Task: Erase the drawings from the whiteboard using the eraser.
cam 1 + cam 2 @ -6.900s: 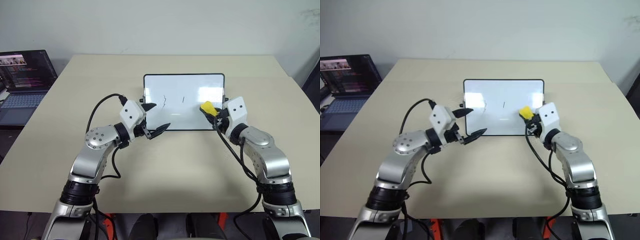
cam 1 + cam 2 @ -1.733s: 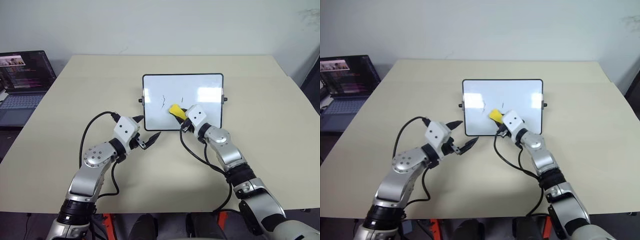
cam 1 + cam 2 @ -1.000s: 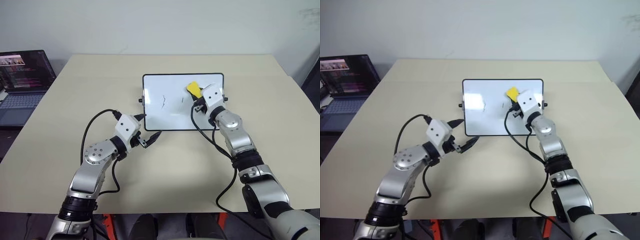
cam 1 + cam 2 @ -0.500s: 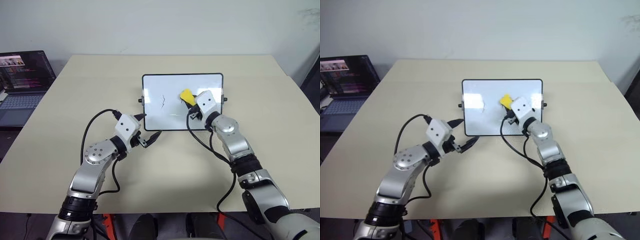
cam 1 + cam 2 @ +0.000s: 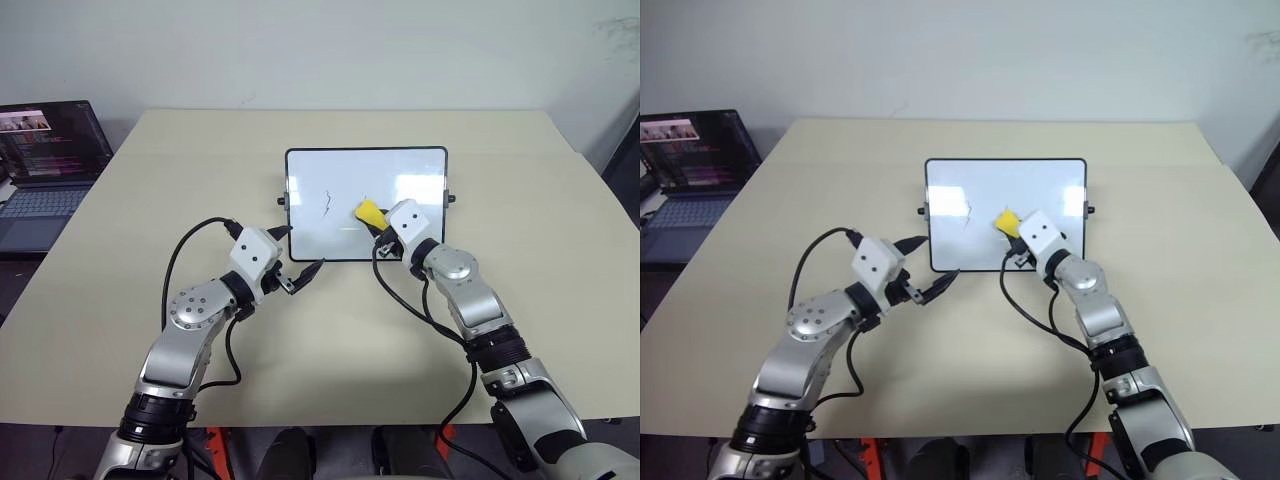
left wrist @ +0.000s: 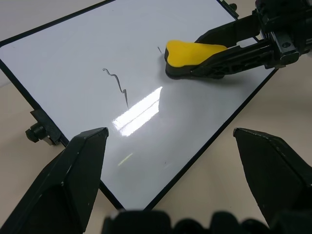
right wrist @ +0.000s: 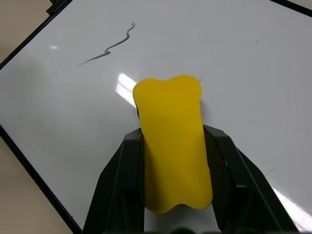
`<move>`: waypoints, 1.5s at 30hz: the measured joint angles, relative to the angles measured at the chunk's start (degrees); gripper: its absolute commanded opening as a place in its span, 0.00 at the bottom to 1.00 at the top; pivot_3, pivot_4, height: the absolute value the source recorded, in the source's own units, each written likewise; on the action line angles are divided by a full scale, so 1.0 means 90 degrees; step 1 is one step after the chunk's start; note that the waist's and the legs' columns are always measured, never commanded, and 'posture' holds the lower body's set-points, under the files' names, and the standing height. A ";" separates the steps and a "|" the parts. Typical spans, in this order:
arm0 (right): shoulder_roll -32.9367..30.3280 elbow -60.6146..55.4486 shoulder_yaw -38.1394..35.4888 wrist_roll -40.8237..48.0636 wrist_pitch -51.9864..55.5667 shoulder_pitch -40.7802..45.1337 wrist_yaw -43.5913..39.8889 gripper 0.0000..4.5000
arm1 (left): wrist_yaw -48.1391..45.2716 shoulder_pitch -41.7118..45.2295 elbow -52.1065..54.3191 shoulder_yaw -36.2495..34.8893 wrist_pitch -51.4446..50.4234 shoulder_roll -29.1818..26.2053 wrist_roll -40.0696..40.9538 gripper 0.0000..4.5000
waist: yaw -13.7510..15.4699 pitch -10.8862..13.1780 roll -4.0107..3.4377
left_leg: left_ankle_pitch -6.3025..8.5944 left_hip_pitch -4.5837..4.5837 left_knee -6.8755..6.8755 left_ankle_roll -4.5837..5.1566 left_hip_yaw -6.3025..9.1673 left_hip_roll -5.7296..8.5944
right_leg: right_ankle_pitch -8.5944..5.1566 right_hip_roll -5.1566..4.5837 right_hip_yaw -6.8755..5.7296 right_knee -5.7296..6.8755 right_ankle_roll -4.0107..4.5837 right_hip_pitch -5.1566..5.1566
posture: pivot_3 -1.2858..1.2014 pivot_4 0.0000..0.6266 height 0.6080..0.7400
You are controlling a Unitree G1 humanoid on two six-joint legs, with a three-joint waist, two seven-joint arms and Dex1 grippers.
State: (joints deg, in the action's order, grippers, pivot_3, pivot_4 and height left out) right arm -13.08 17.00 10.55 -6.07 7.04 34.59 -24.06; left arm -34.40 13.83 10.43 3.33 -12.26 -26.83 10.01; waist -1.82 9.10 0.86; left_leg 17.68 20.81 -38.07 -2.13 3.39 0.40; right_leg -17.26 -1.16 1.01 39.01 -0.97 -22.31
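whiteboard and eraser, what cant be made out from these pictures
- Whiteboard surface under the eraser: hidden in all views by the yellow block, so whether ink remains there is unclear.
- Short mark by the eraser: partly covered in the left wrist view.
- Eraser's black underside: its contact with the board is too thin to judge.
- Laptop screen text: too small, cut by the head view's edge.
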 measured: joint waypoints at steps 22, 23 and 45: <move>-0.0032 0.2081 -0.0094 -0.0135 -0.1136 0.1492 0.0735 0.30 | 0.0000 -0.0003 0.0001 0.0012 -0.0002 0.0025 0.0000 1.00 | -0.0003 0.0000 0.0000 | -0.0001 -0.0002 -0.0005 0.0000 0.0001 0.0001 | 0.0002 -0.0001 -0.0001 0.0005 0.0001 0.0004 | 0.52 0.24 1.00; -0.0032 0.2078 -0.0094 -0.0134 -0.1136 0.1490 0.0736 0.30 | 0.0000 -0.0003 0.0001 0.0012 -0.0002 0.0026 0.0000 1.00 | -0.0003 0.0000 0.0000 | -0.0001 -0.0002 -0.0005 0.0000 0.0001 0.0001 | 0.0002 -0.0001 -0.0001 0.0005 0.0001 0.0004 | 0.52 0.24 1.00; -0.0448 -0.1534 -0.0584 0.0640 0.1638 -0.0438 0.0090 0.30 | -0.0014 -0.0047 0.0056 0.0015 -0.0005 -0.0003 0.0004 1.00 | 0.0008 0.0001 -0.0001 | 0.0000 0.0008 0.0004 0.0001 0.0007 0.0000 | 0.0000 0.0000 -0.0003 -0.0006 0.0000 -0.0002 | 0.52 0.24 1.00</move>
State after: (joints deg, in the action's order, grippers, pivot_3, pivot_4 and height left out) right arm -17.12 3.19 5.29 -0.31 21.79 30.64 -23.25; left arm -34.53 13.41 10.94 3.47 -12.31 -26.86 10.04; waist -1.75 9.11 0.85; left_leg 17.69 20.88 -38.03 -2.12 3.45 0.40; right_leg -17.26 -1.16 0.99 38.96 -0.97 -22.33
